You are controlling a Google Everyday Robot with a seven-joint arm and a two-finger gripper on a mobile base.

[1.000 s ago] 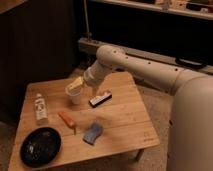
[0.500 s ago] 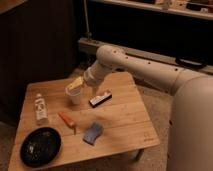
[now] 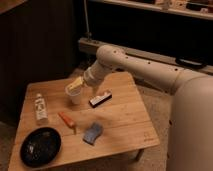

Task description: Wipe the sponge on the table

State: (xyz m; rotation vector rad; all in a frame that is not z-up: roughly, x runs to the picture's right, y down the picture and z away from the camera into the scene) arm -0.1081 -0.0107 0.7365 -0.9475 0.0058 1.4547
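Dim warm light from above, dark background, soft shadows on the table (image 3: 126,119), whole view blurred

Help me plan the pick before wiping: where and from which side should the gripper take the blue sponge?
Take the sponge across its narrow width at mid-length, coming straight down: it lies flat on the table, slanted, too low for a side approach. The gripper is at the white cup, beyond the sponge, and would probably need turning to match that slant.
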